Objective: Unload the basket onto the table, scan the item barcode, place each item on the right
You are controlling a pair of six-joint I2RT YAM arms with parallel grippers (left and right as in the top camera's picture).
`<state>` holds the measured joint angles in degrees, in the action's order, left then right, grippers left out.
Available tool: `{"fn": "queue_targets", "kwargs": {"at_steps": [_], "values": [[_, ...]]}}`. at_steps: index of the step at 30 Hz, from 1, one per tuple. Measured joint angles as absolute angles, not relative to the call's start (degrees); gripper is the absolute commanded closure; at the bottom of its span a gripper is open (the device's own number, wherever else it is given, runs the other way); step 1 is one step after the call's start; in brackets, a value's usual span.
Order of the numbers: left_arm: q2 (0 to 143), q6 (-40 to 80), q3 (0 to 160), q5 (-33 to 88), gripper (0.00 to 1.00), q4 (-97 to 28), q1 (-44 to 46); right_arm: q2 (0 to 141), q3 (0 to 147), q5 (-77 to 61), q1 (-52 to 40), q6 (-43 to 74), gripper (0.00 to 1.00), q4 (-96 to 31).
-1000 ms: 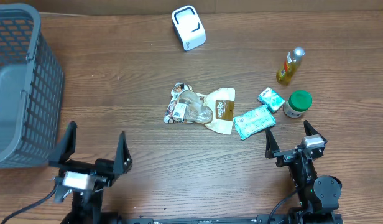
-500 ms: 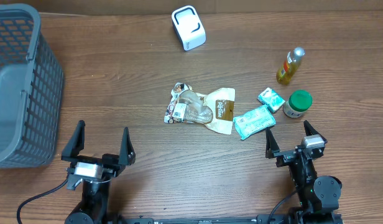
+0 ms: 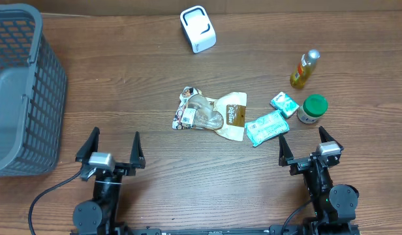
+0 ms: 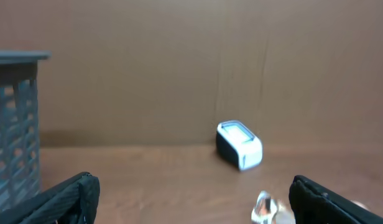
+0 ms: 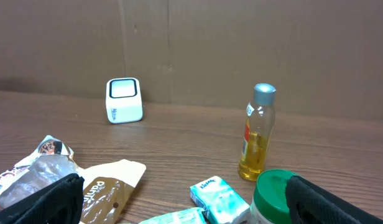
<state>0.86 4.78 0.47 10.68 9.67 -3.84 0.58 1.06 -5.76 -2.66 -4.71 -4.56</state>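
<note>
The white barcode scanner (image 3: 198,28) stands at the table's far edge, also seen in the left wrist view (image 4: 239,145) and the right wrist view (image 5: 124,99). Mid-table lie a clear snack packet (image 3: 196,112) and a brown-and-cream pouch (image 3: 232,116). To their right lie two teal tissue packs (image 3: 266,128) (image 3: 284,103). A green-lidded jar (image 3: 312,108) and a yellow bottle (image 3: 305,68) stand further right. My left gripper (image 3: 116,138) (image 4: 191,202) stands open at the front left, holding nothing. My right gripper (image 3: 302,137) (image 5: 188,202) stands open just in front of the tissue packs and jar, empty.
A grey mesh basket (image 3: 21,91) fills the far left and shows at the left edge of the left wrist view (image 4: 14,124). A brown cardboard wall stands behind the table.
My left gripper has shifted right and turned to face straight toward the far edge. The right arm and the items have not moved.
</note>
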Motion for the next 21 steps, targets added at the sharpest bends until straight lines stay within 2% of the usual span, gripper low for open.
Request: {"fn": "queue_targets", "kwargs": {"at_steps": [8, 21], "values": [[0.73, -1.19, 0.47, 6.79, 0.0, -3.25, -3.84, 0.58, 1.06, -5.74, -2.66, -4.69, 0.0, -4.54], [0.75, -6.26, 0.47, 0.23, 0.0, -4.36, -3.84, 0.58, 1.06, -5.72, -2.66, -4.69, 0.0, -4.56]]}}
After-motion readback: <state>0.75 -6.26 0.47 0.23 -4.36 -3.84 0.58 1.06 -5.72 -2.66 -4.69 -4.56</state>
